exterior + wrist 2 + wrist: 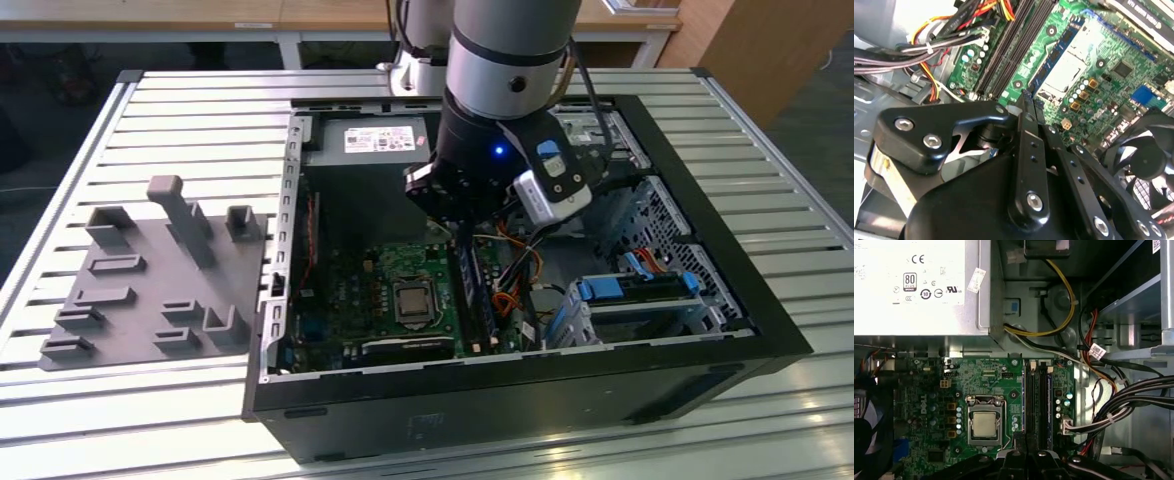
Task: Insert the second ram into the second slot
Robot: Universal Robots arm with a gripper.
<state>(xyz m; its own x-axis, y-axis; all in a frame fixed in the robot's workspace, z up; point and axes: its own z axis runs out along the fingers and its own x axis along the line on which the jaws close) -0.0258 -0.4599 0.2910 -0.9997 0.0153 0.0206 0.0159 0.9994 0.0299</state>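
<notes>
1. Second wrist view puts the end effector (1026, 102) closest. Its fingers (1029, 150) are clenched together with nothing I can see between them, tips pointing down at one end of the memory slots (1006, 50). Closed like that, it looks set for pushing rather than carrying.
2. Under those tips, in the first wrist view, the second ram (1024, 400) seems to be the blue-edged stick standing on edge in a slot, lined up along it. Whether it is fully seated I cannot tell.
3. To one side of it, the processor socket (984, 425) sits on the motherboard (979, 372). Cables (1134, 395) are bunched on the other side, clear of the slots.
4. Farther out, in the exterior view, the open case (534, 385) lies on its side on the worktop (174, 110), so the arm can reach straight down. A grey fixture plate (147, 290) sits to the exterior view's left.
</notes>
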